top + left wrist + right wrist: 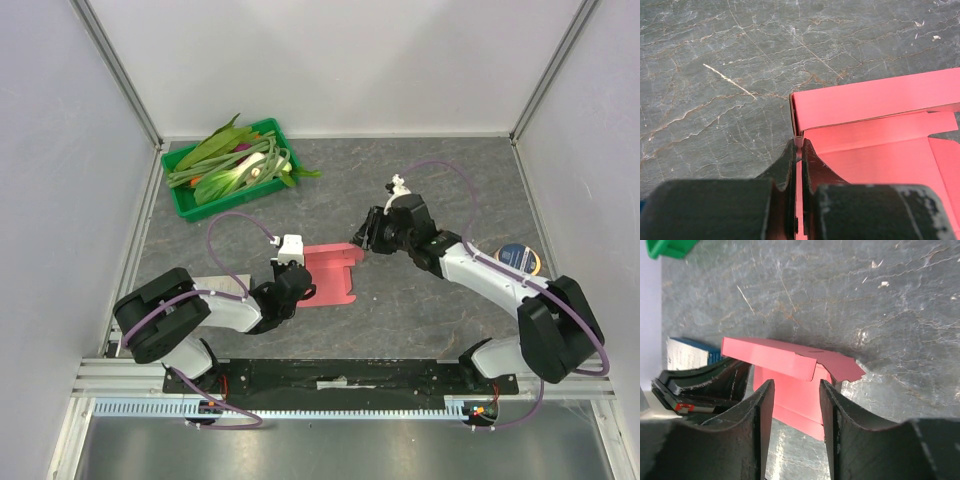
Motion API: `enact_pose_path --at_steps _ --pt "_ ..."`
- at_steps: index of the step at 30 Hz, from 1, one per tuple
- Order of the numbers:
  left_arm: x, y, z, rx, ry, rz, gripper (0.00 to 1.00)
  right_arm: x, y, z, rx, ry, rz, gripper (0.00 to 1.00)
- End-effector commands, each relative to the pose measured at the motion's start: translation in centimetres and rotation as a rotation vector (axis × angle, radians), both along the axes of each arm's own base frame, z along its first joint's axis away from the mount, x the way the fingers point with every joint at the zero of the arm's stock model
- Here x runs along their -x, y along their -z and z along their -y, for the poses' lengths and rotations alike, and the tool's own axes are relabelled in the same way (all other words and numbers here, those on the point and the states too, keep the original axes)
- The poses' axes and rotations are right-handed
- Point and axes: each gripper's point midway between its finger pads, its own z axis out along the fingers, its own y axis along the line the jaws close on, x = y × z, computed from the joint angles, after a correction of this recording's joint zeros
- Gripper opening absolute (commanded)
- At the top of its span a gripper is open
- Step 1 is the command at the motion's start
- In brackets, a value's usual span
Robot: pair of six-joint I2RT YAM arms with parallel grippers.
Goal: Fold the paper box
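On veined grey table [420,310], left pincer [798,148] pinching thin pink paper box [880,100], right pincer [795,384] parted.

Nothing legible anywhere: the round blue-and-white disc [519,258], well right of the paper box [330,272], is too small to read (any print blurs).

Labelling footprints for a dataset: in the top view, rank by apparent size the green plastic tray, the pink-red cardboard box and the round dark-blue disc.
Largest to smallest:
green plastic tray
pink-red cardboard box
round dark-blue disc
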Motion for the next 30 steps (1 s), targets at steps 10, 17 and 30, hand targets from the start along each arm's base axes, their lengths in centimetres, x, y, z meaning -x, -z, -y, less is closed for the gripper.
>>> enact_pose_path --at_steps 10,17,30 --pt "0.0 -0.4 0.1 0.029 -0.023 0.003 0.02 -0.3 -0.4 -0.5 -0.146 0.051 -0.050 0.37" --pt "0.0 -0.4 0.0 0.030 -0.024 0.003 0.02 -0.5 0.3 -1.2 -0.234 0.055 -0.075 0.34" --pt "0.0 -0.3 0.0 0.027 -0.022 0.000 0.02 -0.9 2.0 -0.9 -0.429 0.103 -0.125 0.10"
